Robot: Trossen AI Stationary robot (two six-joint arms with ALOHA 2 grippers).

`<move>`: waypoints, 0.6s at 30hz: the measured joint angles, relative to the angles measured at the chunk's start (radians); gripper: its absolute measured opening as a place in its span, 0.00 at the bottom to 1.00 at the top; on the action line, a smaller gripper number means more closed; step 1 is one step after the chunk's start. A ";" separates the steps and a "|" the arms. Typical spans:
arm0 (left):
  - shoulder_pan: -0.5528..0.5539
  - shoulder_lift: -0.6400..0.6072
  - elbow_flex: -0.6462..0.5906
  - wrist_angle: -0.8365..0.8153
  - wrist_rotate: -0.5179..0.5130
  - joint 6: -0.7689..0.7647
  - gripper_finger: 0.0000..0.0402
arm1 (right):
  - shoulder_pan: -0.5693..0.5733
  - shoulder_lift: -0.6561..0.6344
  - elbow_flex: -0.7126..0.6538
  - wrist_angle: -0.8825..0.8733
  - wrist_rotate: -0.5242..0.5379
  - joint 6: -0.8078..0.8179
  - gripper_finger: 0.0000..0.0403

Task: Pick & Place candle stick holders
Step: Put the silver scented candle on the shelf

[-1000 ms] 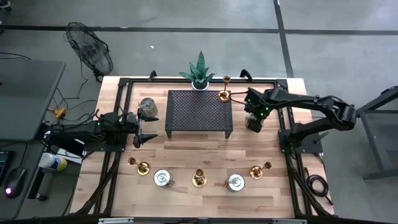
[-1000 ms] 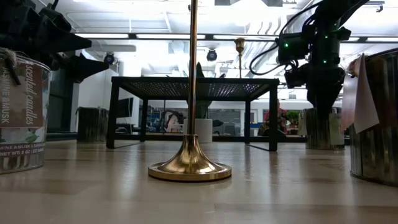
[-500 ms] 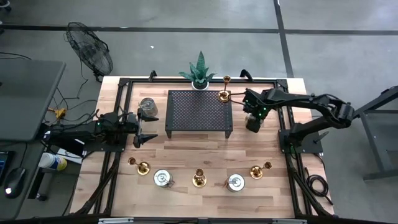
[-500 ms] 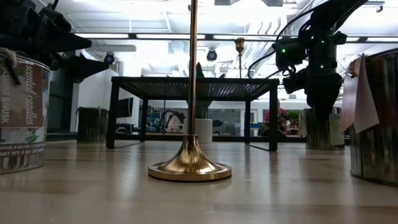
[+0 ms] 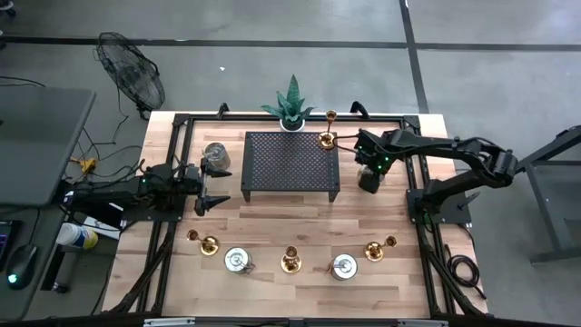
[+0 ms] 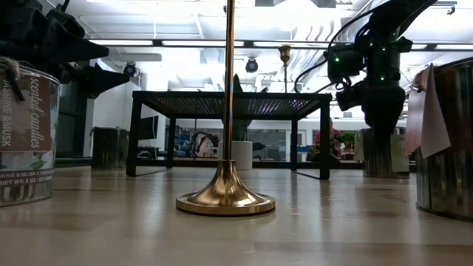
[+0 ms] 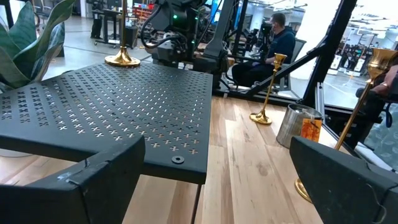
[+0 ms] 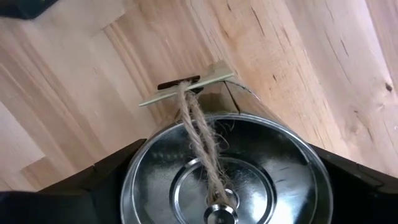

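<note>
Two hands in view. My right hand [image 5: 369, 179] sits just off the right end of the black perforated rack [image 5: 290, 164], straddling a silvery tin holder [image 8: 227, 171] from above; fingers [image 8: 93, 180] stand apart on either side of its lid, and I cannot tell whether they touch the wall. The tin is lidded with a twine loop on the knob, so its contents are hidden. My left hand [image 5: 211, 189] waits off the rack's left end, fingers wide apart, gripping nothing; another silvery tin [image 5: 215, 154] stands just beside it.

On the rack's right rear corner: one brass holder [image 5: 328, 138], upright. Potted green plant [image 5: 290, 104] behind the rack.

In front of the rack, a row on the bench [image 5: 272, 227]: three brass holders [image 5: 207, 242] [image 5: 290, 262] [image 5: 377, 249] and two lidded silvery tins [image 5: 237, 261] [image 5: 344, 265].
</note>
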 joint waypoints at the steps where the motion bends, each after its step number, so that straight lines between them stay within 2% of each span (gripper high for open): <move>1: 0.000 0.000 0.000 0.000 0.000 0.000 0.98 | 0.000 0.000 0.000 0.000 0.000 0.016 0.87; 18: 0.000 0.000 0.001 0.000 0.000 0.000 0.98 | 0.001 -0.083 -0.002 -0.067 -0.016 0.295 0.87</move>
